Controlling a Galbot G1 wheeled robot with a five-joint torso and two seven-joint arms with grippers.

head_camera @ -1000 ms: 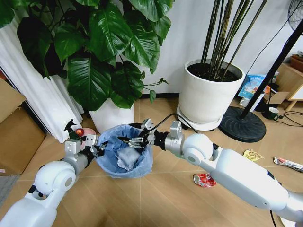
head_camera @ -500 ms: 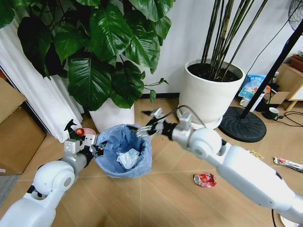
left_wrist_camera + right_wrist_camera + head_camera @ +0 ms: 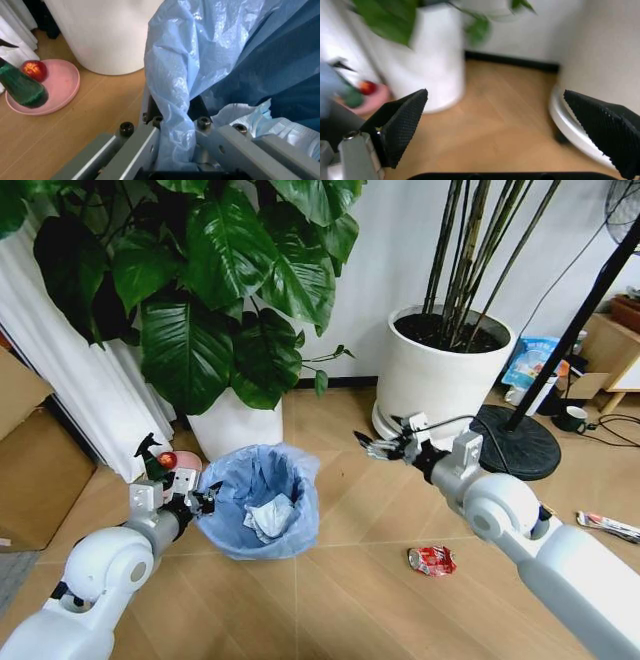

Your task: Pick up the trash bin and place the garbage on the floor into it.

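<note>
The trash bin (image 3: 258, 502), a dark bin lined with a crinkly light-blue bag, is near the big leafy plant's pot. My left gripper (image 3: 196, 502) is shut on its near-left rim; the left wrist view shows the trash bin's bag edge (image 3: 170, 97) pinched in that left gripper (image 3: 175, 152). Crumpled white paper (image 3: 268, 518) lies inside the bin. My right gripper (image 3: 378, 446) hovers to the bin's right, near the bamboo pot, open and empty, its black pads (image 3: 400, 123) spread wide. On the floor lie a crushed red can (image 3: 432, 560) and a long thin wrapper (image 3: 608, 526).
Two white plant pots stand behind, one by the bin (image 3: 236, 425) and one with bamboo (image 3: 440, 380). A pink plate (image 3: 57, 95) with a red fruit and a green spray bottle (image 3: 20, 87) sits left of the bin. A black lamp base (image 3: 515, 442) and cables lie right; a cardboard box (image 3: 35, 470) far left.
My right gripper has pulled back from over the bin and swung right toward the bamboo pot. The left gripper still holds the bin's rim, and white paper rests inside.
</note>
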